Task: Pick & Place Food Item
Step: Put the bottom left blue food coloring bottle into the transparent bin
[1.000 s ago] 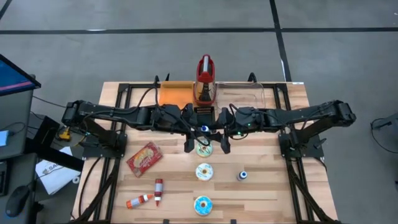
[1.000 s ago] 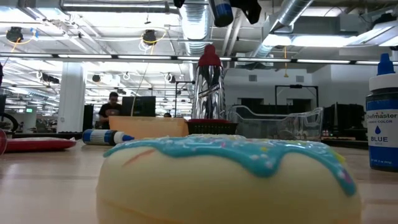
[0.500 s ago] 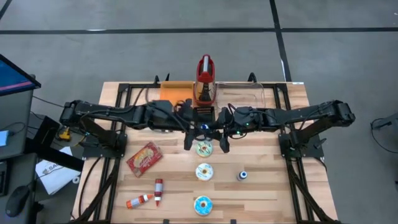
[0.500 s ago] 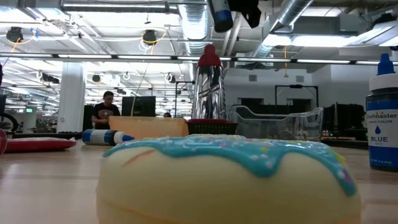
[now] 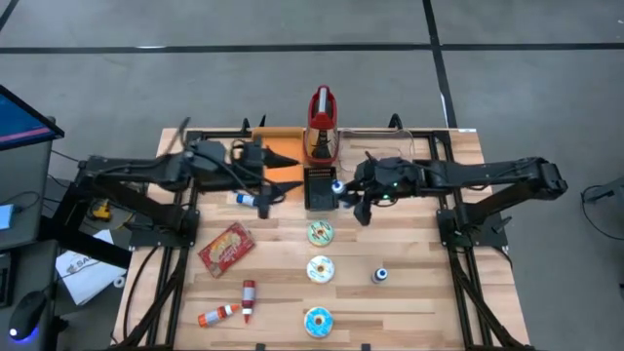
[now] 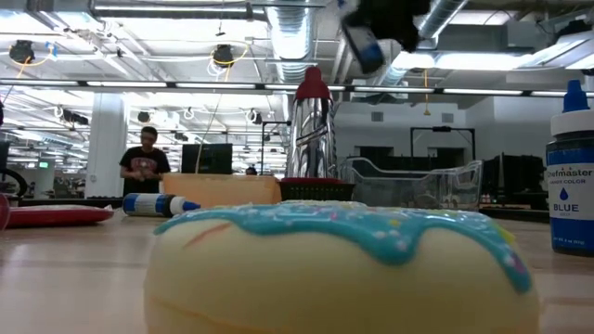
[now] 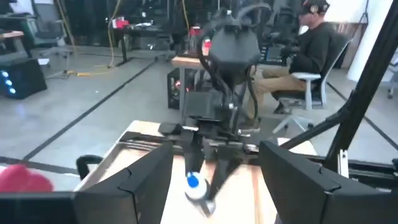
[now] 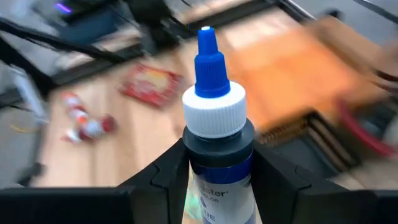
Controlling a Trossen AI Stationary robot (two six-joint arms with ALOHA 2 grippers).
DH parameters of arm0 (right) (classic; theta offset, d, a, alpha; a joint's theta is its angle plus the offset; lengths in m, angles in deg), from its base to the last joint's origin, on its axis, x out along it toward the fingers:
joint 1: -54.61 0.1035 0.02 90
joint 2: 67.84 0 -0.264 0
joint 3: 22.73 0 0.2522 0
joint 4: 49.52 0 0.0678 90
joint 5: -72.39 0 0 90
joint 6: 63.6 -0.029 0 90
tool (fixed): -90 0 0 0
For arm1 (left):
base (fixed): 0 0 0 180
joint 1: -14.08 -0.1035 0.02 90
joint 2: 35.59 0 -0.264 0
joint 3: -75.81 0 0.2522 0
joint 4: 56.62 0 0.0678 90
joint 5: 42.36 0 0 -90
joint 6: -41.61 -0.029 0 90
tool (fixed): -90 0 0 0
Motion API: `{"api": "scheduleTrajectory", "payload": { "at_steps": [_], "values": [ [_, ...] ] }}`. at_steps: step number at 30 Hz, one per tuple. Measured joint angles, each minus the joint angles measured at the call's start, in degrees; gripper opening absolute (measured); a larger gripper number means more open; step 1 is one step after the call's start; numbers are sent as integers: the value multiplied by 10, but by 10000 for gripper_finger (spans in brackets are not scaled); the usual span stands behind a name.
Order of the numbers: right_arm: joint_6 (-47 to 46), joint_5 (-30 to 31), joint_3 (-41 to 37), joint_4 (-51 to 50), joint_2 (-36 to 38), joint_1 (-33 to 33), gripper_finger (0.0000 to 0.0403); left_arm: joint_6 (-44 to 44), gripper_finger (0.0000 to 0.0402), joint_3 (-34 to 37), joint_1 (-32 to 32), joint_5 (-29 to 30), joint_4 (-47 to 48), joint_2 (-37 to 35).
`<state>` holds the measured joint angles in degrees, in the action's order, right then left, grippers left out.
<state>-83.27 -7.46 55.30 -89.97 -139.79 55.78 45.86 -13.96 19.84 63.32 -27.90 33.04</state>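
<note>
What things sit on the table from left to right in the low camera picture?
Red snack packet → white tube with a blue cap → blue-iced donut → blue food colour bottle.

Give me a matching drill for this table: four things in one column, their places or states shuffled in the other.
1 red packet
2 right end effector
3 blue-iced donut
4 orange board

A at the table's far edge
B shut on a blue-capped bottle
C flat on the table's left side
D nearest the low camera

Pairs: 1-C, 2-B, 3-D, 4-A
</note>
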Motion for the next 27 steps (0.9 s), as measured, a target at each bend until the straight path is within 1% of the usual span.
{"api": "scheduleTrajectory", "payload": {
  "at_steps": [1,4,5,7,11,13,16,17,19,22,25,27],
  "values": [
    [2,13,-1,-18,7,-5,140,7,226,5,0,0,30,-15],
    [1,43,-32,-29,42,-31,140,37,219,30,4,1,57,-50],
    [-4,50,-49,-22,55,-41,140,46,217,42,8,3,73,-64],
    [-13,56,-92,10,88,-64,139,69,214,67,19,4,67,-87],
    [-24,74,-197,120,159,-115,140,117,209,131,57,22,64,-126],
    [-32,79,-252,190,186,-147,140,136,206,164,79,50,66,-140],
    [-28,83,-328,304,205,-195,139,154,202,210,114,91,22,-146],
    [-25,83,-350,348,201,-208,139,156,200,227,124,102,5,-146],
    [-21,81,-388,427,187,-233,139,157,197,253,141,126,-60,-138],
    [-13,81,-425,527,136,-263,139,157,191,282,159,166,-134,-123],
    [-5,83,-428,595,68,-285,139,157,187,290,169,201,-156,-105],
    [6,81,-427,648,18,-293,139,157,185,289,171,212,-162,-94]
  ]
}}
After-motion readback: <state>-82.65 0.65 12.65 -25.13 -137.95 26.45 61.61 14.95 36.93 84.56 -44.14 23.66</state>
